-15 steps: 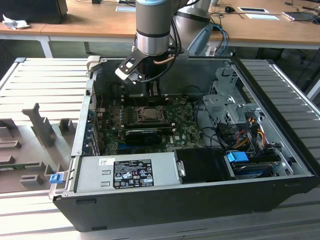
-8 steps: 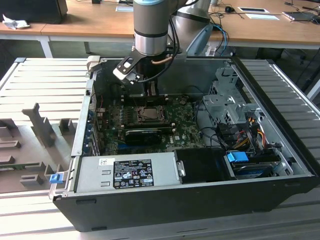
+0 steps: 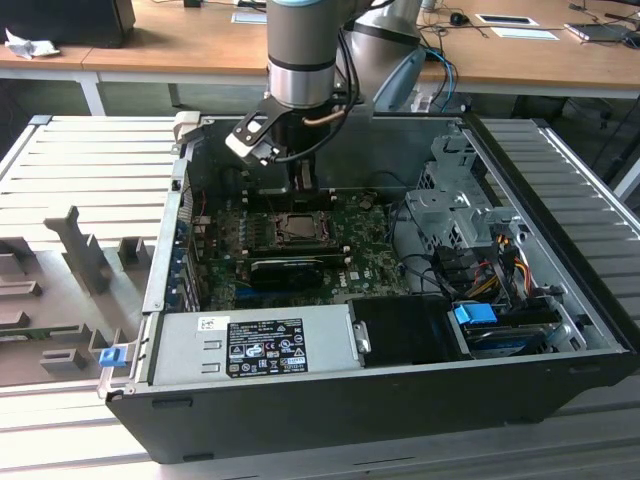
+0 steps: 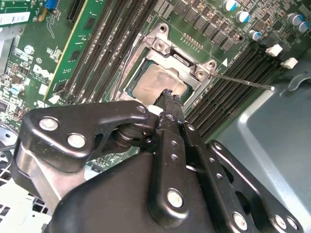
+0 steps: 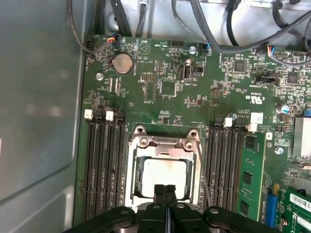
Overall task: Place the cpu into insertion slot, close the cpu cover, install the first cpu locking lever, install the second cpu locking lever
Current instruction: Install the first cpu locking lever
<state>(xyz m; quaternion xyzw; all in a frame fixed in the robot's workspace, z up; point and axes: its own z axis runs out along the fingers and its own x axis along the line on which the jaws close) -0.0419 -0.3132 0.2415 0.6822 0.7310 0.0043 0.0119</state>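
The cpu [image 5: 164, 175] lies seated in the insertion slot [image 5: 139, 170], and the cpu cover [image 5: 165, 143] is lowered flat over it. The gripper [image 5: 165, 188] is directly above the slot's edge, fingers pressed together on nothing. A thin locking lever [image 4: 243, 83] juts free beside the slot.

The tool [image 3: 301, 186] hangs over the insertion slot [image 3: 297, 228]; case [image 3: 350, 410] open.

In both wrist views the gripper [image 5: 164, 188] [image 4: 167, 93] covers one edge of the cpu [image 5: 163, 174] [image 4: 153, 82] and the side of the cpu cover [image 5: 165, 144] [image 4: 182, 60] beside it. The gripper's own body runs off the picture's edge. In the first wrist view a thin locking lever [image 5: 206, 187] is partly hidden behind its linkage. In the exterior view the arm [image 3: 305, 50] is cut off above, and the insertion slot [image 3: 298, 228] is small, but the cpu can be made out in it.
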